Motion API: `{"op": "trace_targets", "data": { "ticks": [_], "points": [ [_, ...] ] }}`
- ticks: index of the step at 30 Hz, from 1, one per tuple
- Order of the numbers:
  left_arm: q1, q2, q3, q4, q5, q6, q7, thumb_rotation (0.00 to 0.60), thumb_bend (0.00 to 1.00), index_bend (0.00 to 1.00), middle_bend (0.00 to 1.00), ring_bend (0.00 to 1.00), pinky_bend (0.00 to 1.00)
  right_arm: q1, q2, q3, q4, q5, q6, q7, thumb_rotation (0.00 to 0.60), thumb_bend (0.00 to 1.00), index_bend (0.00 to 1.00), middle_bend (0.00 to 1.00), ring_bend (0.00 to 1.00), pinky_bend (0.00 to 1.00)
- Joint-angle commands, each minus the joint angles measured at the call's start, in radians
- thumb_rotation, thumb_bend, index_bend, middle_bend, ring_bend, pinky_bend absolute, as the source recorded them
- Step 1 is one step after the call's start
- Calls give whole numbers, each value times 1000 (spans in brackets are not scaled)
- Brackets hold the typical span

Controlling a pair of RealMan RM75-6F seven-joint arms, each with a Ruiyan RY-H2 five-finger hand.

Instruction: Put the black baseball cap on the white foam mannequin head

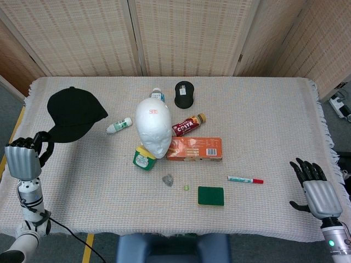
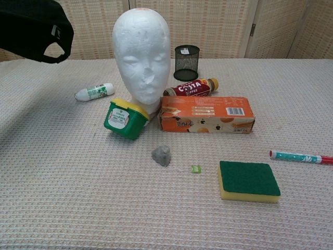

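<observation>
The black baseball cap (image 1: 74, 113) hangs in the air over the table's left side, held by its brim edge in my left hand (image 1: 23, 158). In the chest view the cap (image 2: 32, 28) fills the top left corner, above the tabletop. The white foam mannequin head (image 1: 153, 127) stands upright near the table's middle, to the right of the cap; it faces the chest camera (image 2: 141, 58). My right hand (image 1: 315, 189) hovers at the table's front right edge, fingers spread and empty.
Around the mannequin head lie a green tub with yellow lid (image 2: 124, 119), an orange box (image 2: 206, 114), a Costa bottle (image 2: 190, 88), a white bottle (image 2: 94, 92) and a black mesh cup (image 2: 187, 62). A sponge (image 2: 247, 180), marker (image 2: 300, 156) and grey lump (image 2: 161, 155) lie nearer.
</observation>
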Motion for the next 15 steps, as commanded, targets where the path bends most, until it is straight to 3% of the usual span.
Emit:
{"op": "trace_targets", "data": {
  "ticks": [1,8,15],
  "points": [
    [-55,40,-32,-59,-12,21,37,600,563,741,1000,1000,1000,1,6,1,-2,4,-4,8,600,19,0,0,0,0],
    [-162,86,-26,-227,39,31,189,600,563,743,1000,1000,1000,8,18,3,-3,10,-20,34,600,18,0,0,0,0],
    [-268,70,-20,-356,90,-12,350,600,563,743,1000,1000,1000,10,40,4,-5,9,-27,72,600,21,0,0,0,0]
  ]
}}
